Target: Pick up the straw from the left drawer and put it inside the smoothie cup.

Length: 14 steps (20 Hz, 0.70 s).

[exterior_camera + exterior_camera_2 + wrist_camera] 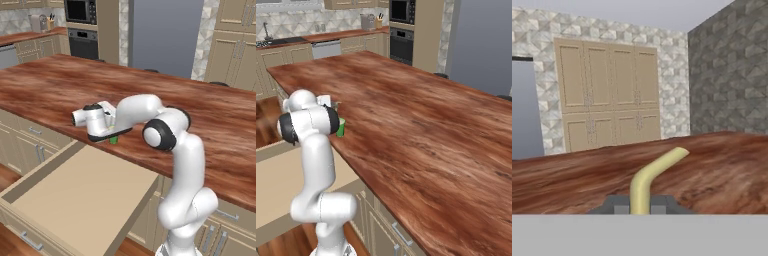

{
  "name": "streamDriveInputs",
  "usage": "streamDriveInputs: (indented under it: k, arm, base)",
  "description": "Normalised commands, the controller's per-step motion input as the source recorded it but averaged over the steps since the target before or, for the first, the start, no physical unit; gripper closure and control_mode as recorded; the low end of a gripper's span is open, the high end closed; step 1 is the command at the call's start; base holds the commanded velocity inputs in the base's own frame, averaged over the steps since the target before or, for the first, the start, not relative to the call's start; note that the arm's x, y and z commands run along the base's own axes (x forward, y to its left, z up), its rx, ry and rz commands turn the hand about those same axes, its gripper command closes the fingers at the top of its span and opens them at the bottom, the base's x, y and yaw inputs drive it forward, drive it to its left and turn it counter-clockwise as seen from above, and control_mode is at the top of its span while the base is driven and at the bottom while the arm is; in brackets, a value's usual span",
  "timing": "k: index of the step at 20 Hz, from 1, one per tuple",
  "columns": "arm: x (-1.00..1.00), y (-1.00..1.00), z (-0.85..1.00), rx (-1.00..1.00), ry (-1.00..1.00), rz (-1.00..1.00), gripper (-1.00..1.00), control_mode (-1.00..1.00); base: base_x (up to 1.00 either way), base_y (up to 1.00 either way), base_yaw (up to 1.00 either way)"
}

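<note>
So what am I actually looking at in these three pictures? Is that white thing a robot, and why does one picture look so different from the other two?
Yes, the white thing is a robot arm in a computer-rendered kitchen. Two pictures come from cameras riding on its base, one behind it to the left, one to the right, so they show the same scene from two sides. The third comes from a camera on the hand itself, looking along the gripper, which is why it seems odd: the hand is turned sideways and looks across the wooden counter toward far cabinets.

The gripper's two fingers are shut on the straw, a pale yellowish bent tube. On the counter's edge, just by the hand, stands the smoothie cup, small and green. Below it the left drawer is pulled open.
</note>
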Motion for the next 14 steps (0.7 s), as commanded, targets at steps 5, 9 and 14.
streamDriveInputs:
  k: [5,9,14]
  arm:
    - [0.23,0.01,-0.1,0.0,-0.05,-0.03,1.0,-1.0]
    - [0.07,0.0,0.0,0.0,-0.09,-0.05,1.0,-1.0]
    - [0.26,0.0,-0.33,-0.01,-0.06,-0.02,1.0,-1.0]
  base:
    - [0.0,0.0,0.0]
    - [0.0,0.0,0.0]
    - [0.0,0.0,0.0]
